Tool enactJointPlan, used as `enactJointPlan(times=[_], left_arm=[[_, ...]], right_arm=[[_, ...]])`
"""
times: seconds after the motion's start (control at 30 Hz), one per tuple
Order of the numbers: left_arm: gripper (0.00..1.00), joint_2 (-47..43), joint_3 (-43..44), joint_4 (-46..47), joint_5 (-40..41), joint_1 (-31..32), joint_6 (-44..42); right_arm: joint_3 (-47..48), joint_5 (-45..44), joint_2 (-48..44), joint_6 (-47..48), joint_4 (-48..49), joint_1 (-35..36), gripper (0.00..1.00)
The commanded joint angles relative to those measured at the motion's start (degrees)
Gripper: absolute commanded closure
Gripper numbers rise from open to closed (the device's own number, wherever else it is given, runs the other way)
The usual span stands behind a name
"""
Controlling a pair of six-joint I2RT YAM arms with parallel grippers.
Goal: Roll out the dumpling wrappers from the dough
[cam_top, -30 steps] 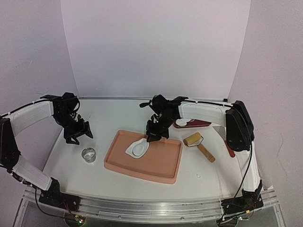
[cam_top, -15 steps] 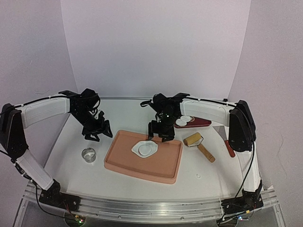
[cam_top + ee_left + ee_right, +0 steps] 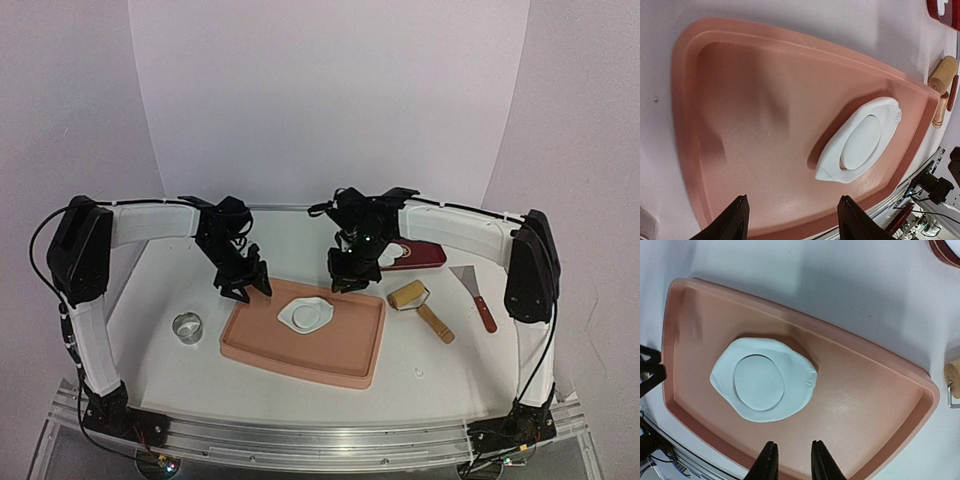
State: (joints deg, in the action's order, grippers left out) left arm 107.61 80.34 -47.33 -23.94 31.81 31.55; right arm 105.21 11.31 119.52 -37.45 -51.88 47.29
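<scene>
Dough [image 3: 801,386] on tray [image 3: 865,405], wrapper disc [image 3: 759,382] cut within. Left claw [image 3: 792,200] apart, right claw [image 3: 793,444] narrowly apart, both empty. Pinch disc rim only.

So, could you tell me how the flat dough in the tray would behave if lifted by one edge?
Probably floppy: the dough is a thin sheet lying flat on the tray. Its cut disc looks separate, so it may drop out.

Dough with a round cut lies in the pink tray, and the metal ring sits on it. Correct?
No. The dough does lie in the pink tray, but the metal ring stands on the table left of the tray; the top view shows it.
</scene>
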Motion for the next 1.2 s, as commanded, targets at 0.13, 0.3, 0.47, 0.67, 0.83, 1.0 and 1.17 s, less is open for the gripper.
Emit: enactJointPlan(times=[0.13, 0.3, 0.47, 0.67, 0.83, 1.0, 1.17], left_arm=[[0.48, 6.94, 5.79, 1.51, -4.16, 2.25, 0.52], [0.56, 7.86, 4.14, 2.74, -6.98, 3.09, 0.77], [0.63, 8.35, 2.66, 4.72, -8.91, 3.69, 1.73], [0.69, 8.76, 0.59, 7.09, -9.98, 3.95, 4.01], [0.7, 9.51, 0.22, 7.42, -9.47, 4.24, 4.48], [0.73, 10.07, 0.94, 7.34, -9.11, 4.48, 4.57], [0.82, 9.94, 1.33, 7.61, -7.99, 4.52, 5.03]], right_arm=[[-0.35, 0.57, -2.02, -0.11, 2.8, 2.06, 1.0], [6.46, 1.73, 4.43, 0.01, 3.63, 4.16, 1.0], [10.06, 4.48, 9.24, -1.54, 5.19, 4.56, 1.0], [6.48, 6.27, 10.56, -3.16, 8.5, 4.5, 1.0], [4.26, 7.1, 10.88, -3.53, 10.44, 4.57, 1.0], [3.95, 7.3, 12.4, -3.41, 11.26, 4.57, 1.0], [3.87, 7.59, 13.59, -3.22, 11.69, 4.55, 1.0]])
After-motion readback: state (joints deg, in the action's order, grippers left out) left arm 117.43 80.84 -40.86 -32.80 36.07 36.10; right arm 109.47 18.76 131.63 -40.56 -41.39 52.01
